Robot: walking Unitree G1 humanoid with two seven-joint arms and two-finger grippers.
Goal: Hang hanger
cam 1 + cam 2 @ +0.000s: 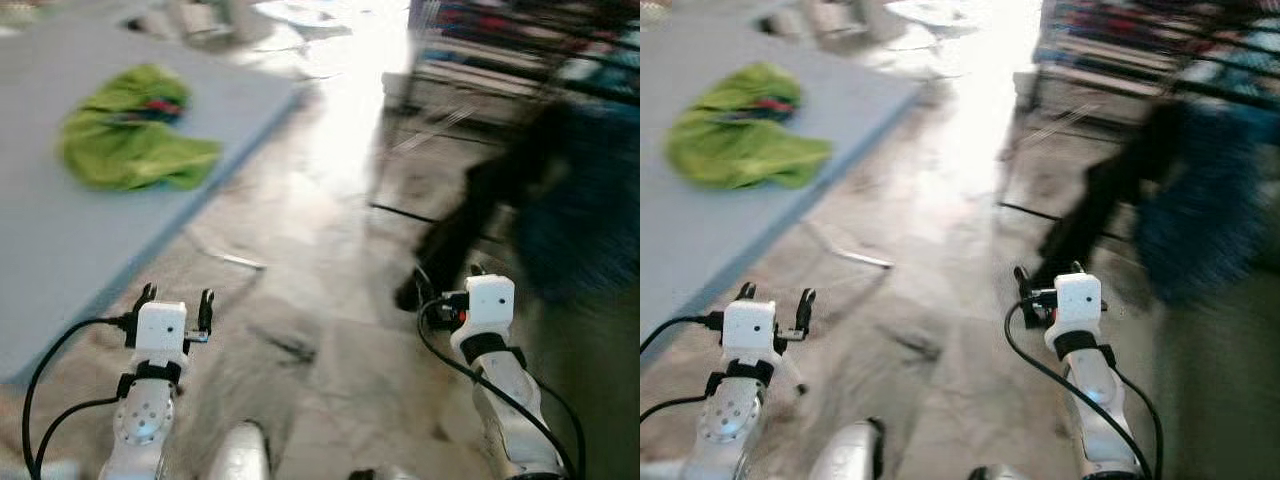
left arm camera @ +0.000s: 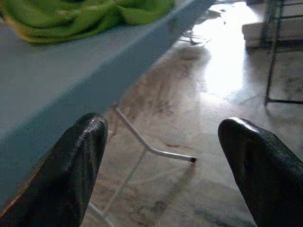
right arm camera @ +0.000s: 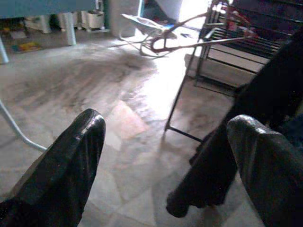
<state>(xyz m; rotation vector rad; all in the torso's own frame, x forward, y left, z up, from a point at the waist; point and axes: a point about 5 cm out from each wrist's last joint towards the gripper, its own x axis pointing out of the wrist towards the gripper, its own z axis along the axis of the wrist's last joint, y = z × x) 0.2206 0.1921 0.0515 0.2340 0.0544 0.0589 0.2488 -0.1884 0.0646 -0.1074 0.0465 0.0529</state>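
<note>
No writing or label can be read anywhere; the head views are blurred. My left jaws [image 1: 176, 303] hang wide apart and hold nothing, just off the edge of the grey worktop [image 1: 60, 230], high over the floor [image 1: 320, 250]. My right jaws [image 1: 1050, 285] are also spread wide and empty, held above the floor near a dark garment [image 1: 470, 220] that droops down to the tiles. On the worktop, well away from both arms, lies a crumpled green cloth [image 1: 130, 140] with something red and dark tucked in it. A thin metal leg [image 2: 151, 151] bends across the floor beneath the worktop. Ahead on my right stands a dark wire rack [image 3: 222, 47], its foot bar on the floor, with blue fabric [image 1: 575, 220] beside the dark garment. In the right wrist view a reddish hanger [image 3: 189, 42] seems to rest by the rack, though it is too blurred to be sure. Strong glare washes out the floor ahead.
</note>
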